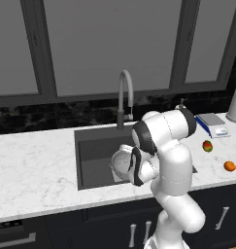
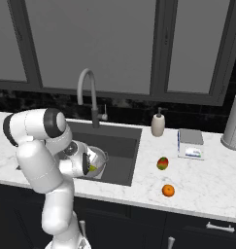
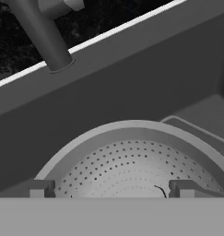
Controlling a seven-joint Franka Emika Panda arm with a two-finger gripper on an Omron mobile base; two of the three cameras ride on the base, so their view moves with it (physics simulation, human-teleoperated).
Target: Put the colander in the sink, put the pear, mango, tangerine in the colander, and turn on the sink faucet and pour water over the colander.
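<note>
Now fingers (image 3: 111, 189) spread wide above colander (image 3: 132, 161) – pear (image 2: 92, 168) inside, in sink (image 1: 92, 146)

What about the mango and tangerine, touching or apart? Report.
Apart. The right base view shows bare white counter between the mango and the tangerine.

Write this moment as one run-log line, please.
colander: in sink | pear: in colander | gripper: open above colander | mango, tangerine: on counter | faucet: off

White soap bottle (image 2: 158, 125) upright on marble worktop (image 2: 207, 182); flat grey scale (image 2: 191, 143) just beside it; pale ribbed canister (image 2: 234, 124) at far right.
</note>
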